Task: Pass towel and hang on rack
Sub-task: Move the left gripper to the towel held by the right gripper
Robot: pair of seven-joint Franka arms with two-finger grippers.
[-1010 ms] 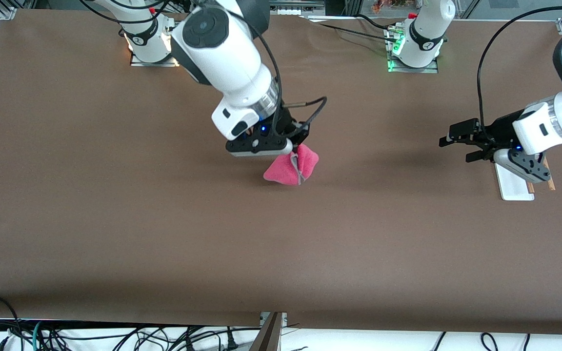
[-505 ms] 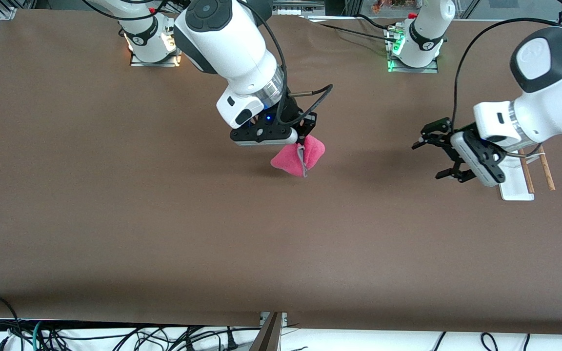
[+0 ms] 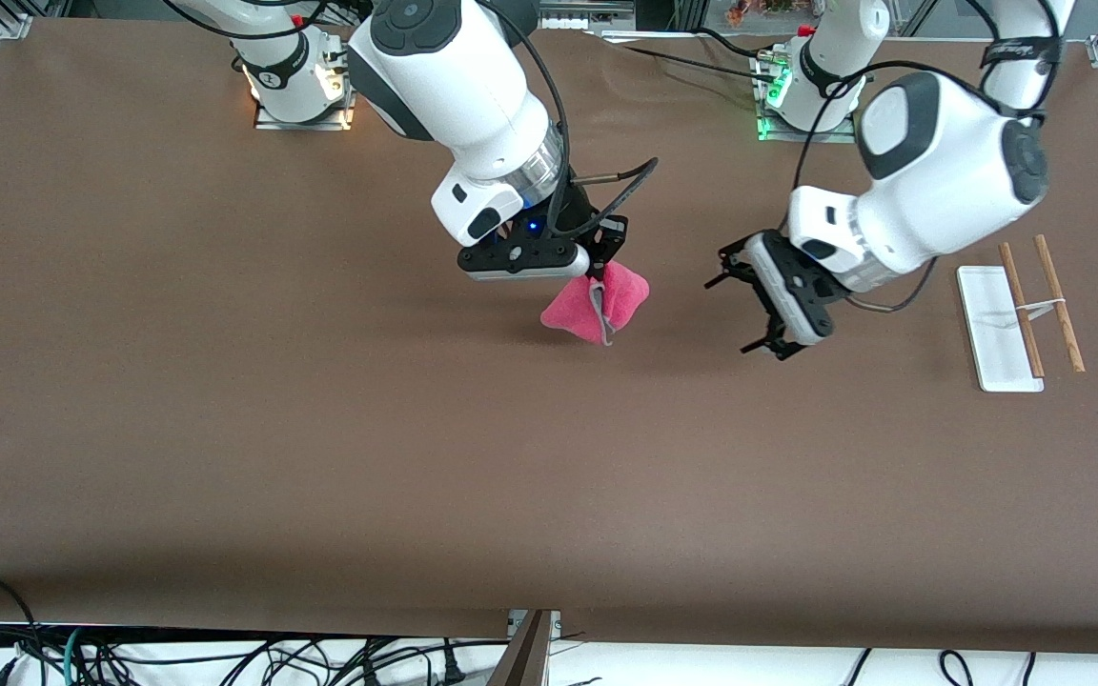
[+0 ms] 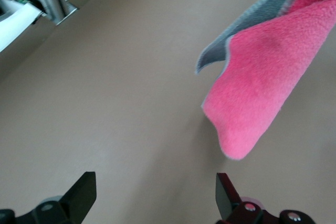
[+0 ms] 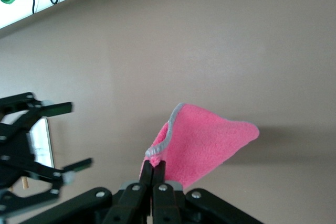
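Over the middle of the brown table (image 3: 320, 429), the right gripper (image 3: 595, 270) hangs in the air with its two fingers pinched tight on one corner of the towel (image 3: 597, 303). The pink-red cloth, edged in thin grey trim, droops from that grip clear of the tabletop and casts a soft shadow beneath it. From the right wrist view, the fingers (image 5: 153, 174) close flat together on the towel (image 5: 202, 145) at the trimmed corner, the rest of the fabric fanning away from them.

The left gripper (image 3: 744, 310) hovers over the table between the towel and the rack, turned toward the cloth with its fingers spread wide and nothing between them. It is near the towel but not touching it. In the left wrist view, the two fingertips (image 4: 84, 192) stand well apart at the frame's edge, with the hanging towel (image 4: 262, 82) ahead of them, its grey trim curling at the folded edge.

The rack (image 3: 1021, 319) sits on the table toward the left arm's end, well apart from both grippers. Its flat white base lies beside two thin brown wooden rods joined by a white crosspiece. Nothing hangs on it.
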